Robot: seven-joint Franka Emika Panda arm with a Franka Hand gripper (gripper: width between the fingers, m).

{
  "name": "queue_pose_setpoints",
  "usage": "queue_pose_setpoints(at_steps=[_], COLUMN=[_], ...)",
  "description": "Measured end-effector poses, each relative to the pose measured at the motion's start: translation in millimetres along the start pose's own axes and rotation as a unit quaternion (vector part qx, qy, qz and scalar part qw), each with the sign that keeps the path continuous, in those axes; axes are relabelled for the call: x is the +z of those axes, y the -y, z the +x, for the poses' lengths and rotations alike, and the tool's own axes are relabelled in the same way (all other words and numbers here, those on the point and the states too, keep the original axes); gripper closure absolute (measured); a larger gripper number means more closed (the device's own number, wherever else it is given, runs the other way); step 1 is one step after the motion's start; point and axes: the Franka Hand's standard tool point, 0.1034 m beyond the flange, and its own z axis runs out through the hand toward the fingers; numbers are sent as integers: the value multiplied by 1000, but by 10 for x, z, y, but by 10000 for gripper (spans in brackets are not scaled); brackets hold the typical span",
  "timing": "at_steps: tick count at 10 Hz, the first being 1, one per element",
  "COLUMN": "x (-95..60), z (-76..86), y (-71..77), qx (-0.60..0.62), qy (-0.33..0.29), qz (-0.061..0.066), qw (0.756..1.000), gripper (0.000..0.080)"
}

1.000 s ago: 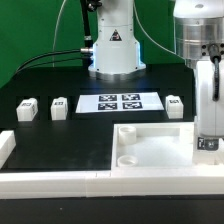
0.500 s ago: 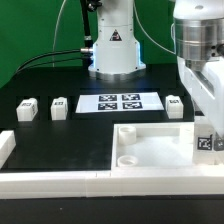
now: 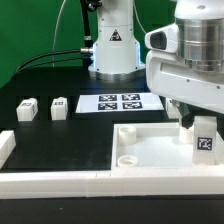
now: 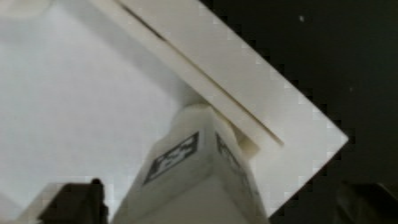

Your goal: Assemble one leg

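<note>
Gripper (image 3: 197,118) sits low over the exterior view's right end of the large white panel (image 3: 150,150), jaws spread wide, nothing clamped. One leg (image 3: 205,141) stands upright on the panel right under the fingers, tag facing the camera; wrist view shows the same leg (image 4: 192,170) standing on the panel near a border bar (image 4: 222,70). Two more legs (image 3: 27,108) (image 3: 58,107) sit on the black table (image 3: 70,140) at the exterior view's left, near the marker board (image 3: 120,102).

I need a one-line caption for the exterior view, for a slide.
Panda hand above an upright leg standing on the white panel; three more legs wait beside the marker board.
</note>
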Motion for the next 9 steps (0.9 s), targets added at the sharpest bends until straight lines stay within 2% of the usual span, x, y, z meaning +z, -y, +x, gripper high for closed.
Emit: queue_pose_setpoints(at_steps=[4, 6, 9], x=[-2, -3, -3], z=[5, 20, 18], y=[-1, -12, -11], qx=[-177, -277, -262], qy=[-4, -4, -4], qz=[-4, -5, -5], qw=[984, 961, 965], gripper=[150, 150, 150])
